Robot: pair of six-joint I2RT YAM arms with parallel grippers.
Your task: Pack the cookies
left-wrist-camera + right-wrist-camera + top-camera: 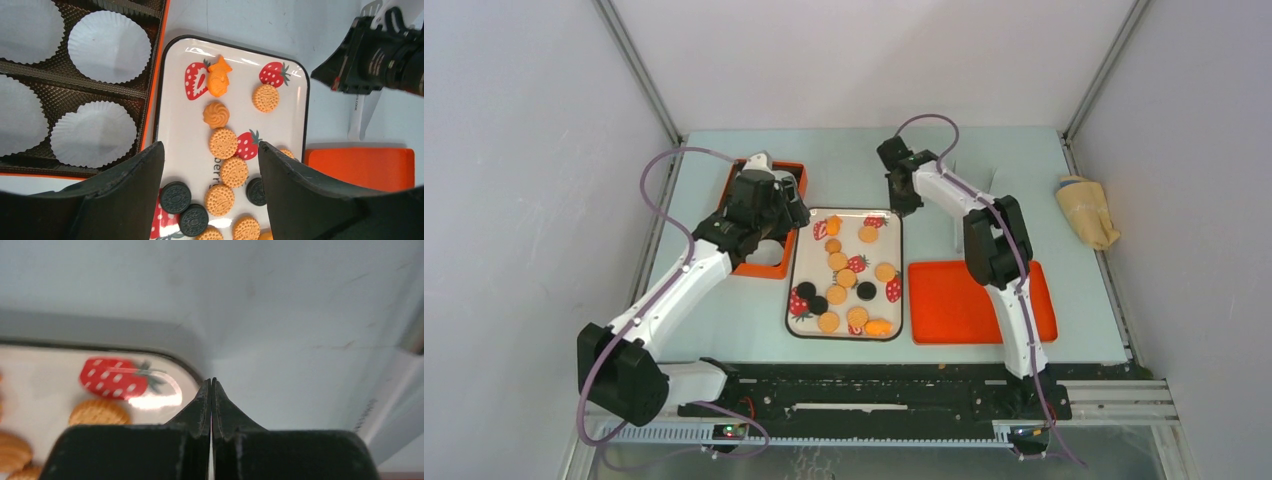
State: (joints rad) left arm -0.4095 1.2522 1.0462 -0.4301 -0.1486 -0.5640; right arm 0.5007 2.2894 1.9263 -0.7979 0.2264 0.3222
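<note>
Golden-orange and black cookies (837, 262) lie loose on a white tray (812, 262) with strawberry prints, mid-table. My left gripper (792, 207) hangs open over the tray's left edge, beside the orange box (764, 268). In the left wrist view its fingers (125, 190) straddle golden cookies (223, 142) and black ones (175, 197) from above, with nothing held in my left gripper (210, 165). My right gripper (902, 200) is shut and empty at the tray's far right corner. In the right wrist view the right gripper (212, 383) points past a cookie (99, 411).
The box holds a brown insert with white paper cups (109, 46). An orange lid (979, 300) lies right of the tray. A white utensil (357, 115) rests behind the lid. A beige bag (1087, 210) sits at the far right edge.
</note>
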